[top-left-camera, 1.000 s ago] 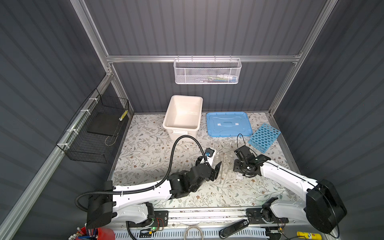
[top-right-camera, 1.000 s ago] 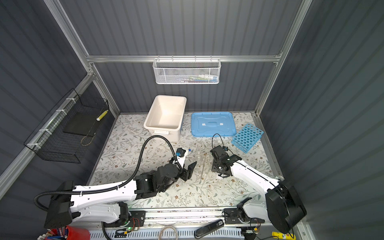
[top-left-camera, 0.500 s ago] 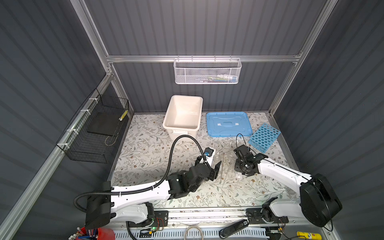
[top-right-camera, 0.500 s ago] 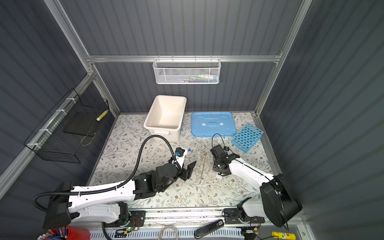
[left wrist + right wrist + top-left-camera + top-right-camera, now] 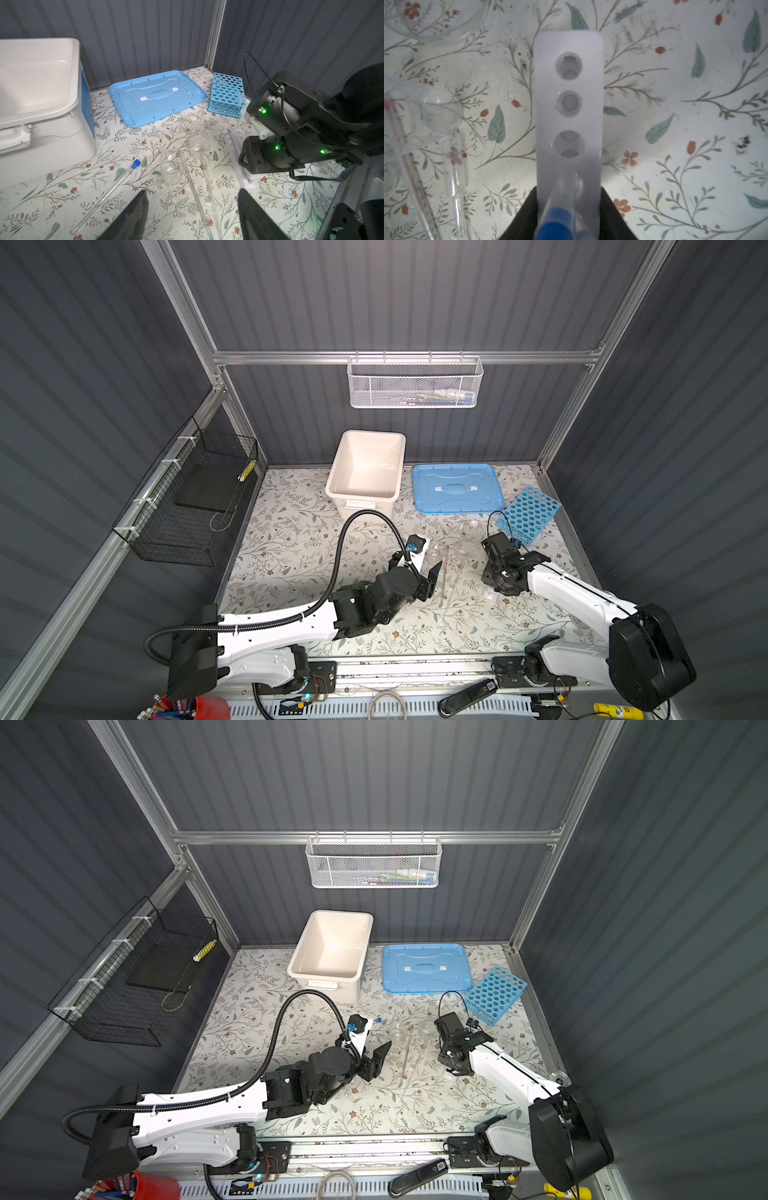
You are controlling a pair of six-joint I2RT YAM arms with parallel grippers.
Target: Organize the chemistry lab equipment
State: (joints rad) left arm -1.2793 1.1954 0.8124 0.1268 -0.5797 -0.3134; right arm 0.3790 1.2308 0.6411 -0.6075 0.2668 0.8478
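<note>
Two arms are reaching mid-table in both top views, right gripper right of centre. Left wrist view: left gripper is hanging spread, empty, bottom centre. Right wrist view: jaws, just narrowed, are clamping the small white rack mid-frame, one blue-capped tube standing in it; release probably follows.

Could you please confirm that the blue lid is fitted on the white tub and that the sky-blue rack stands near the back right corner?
Not quite: the blue lid is off the white tub, lying flat on the table beside the open tub, as both top views show. The sky-blue rack does stand near the back right corner.
</note>
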